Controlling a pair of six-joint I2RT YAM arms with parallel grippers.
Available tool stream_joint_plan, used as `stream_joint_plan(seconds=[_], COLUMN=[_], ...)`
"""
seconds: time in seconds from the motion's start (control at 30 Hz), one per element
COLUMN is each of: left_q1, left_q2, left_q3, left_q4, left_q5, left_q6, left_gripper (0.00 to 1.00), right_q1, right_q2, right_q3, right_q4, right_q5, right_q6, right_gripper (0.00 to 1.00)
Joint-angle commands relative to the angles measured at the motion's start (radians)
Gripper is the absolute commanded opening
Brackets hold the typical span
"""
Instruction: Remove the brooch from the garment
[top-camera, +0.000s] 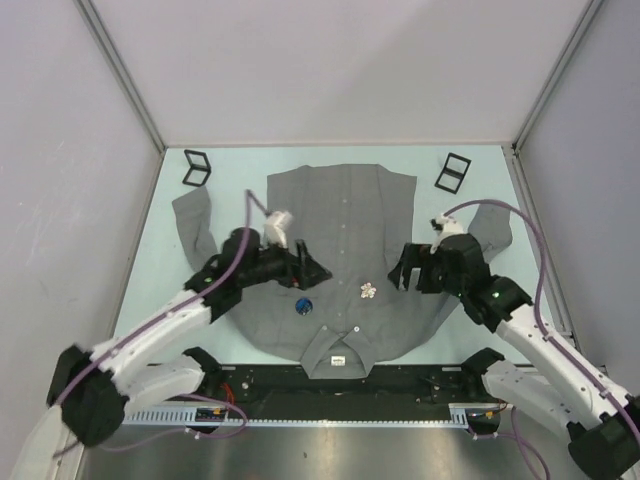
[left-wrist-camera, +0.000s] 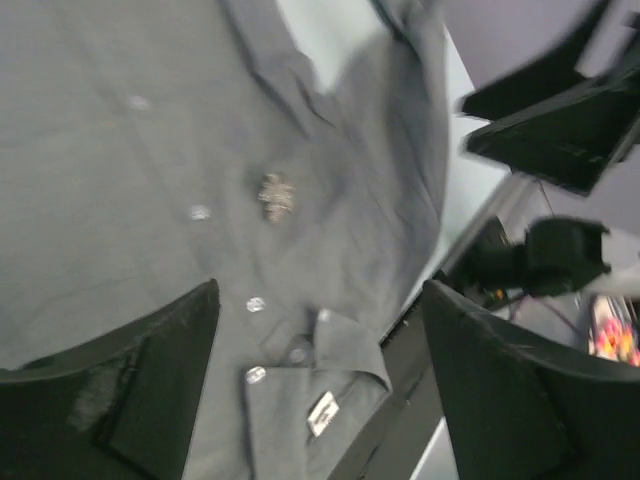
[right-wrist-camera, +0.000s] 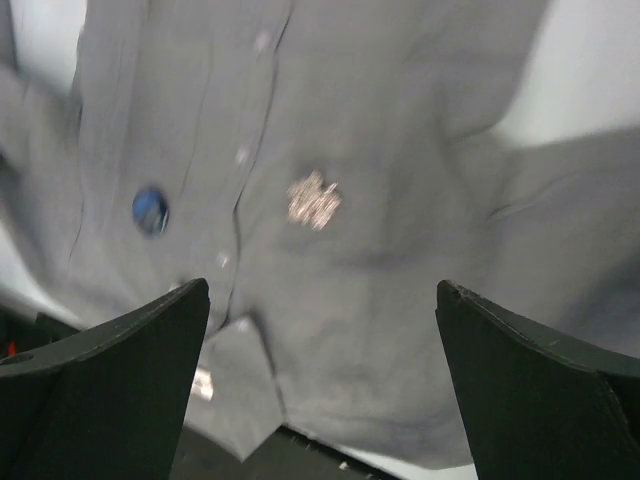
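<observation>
The grey shirt (top-camera: 345, 215) lies flat on the table, collar and white neck label (top-camera: 338, 360) toward the near edge. A small silvery brooch (top-camera: 368, 291) is pinned on its chest, right of the button line. It also shows in the left wrist view (left-wrist-camera: 275, 195) and the right wrist view (right-wrist-camera: 314, 198). My left gripper (top-camera: 320, 272) is open and empty, hovering over the shirt left of the brooch. My right gripper (top-camera: 399, 276) is open and empty, hovering just right of the brooch. Neither touches it.
A round blue badge (top-camera: 303, 306) sits on the shirt left of the buttons, also in the right wrist view (right-wrist-camera: 150, 210). Two black frames stand at the back left (top-camera: 196, 167) and back right (top-camera: 453, 172). The table's near edge runs just below the collar.
</observation>
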Motion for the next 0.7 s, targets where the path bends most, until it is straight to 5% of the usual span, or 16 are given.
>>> stream_joint_plan(seconds=[0.0, 0.1, 0.3, 0.67], left_q1=[-0.181, -0.250, -0.281, -0.283], left_q2=[0.206, 0.352, 0.595, 0.791], left_q3=[0.031, 0.087, 0.248, 0.347], left_q4=[0.261, 0.280, 0.271, 0.287], left_q5=[0.007, -0.056, -0.058, -0.073], left_q6=[-0.042, -0.005, 0.053, 0.095], left_gripper=[0.79, 0.68, 0.38, 0.26], right_q1=[0.085, 0.111, 0.085, 0.051], right_q2=[0.018, 0.047, 0.078, 0.297], right_q3=[-0.073, -0.122, -0.212, -0.262], right_q4=[0.163, 0.206, 0.284, 0.563], right_q5=[-0.147, -0.159, -0.164, -0.184], right_q6=[0.125, 0.159, 0.179, 0.263], right_gripper=[1.00, 0.87, 0.36, 0.28])
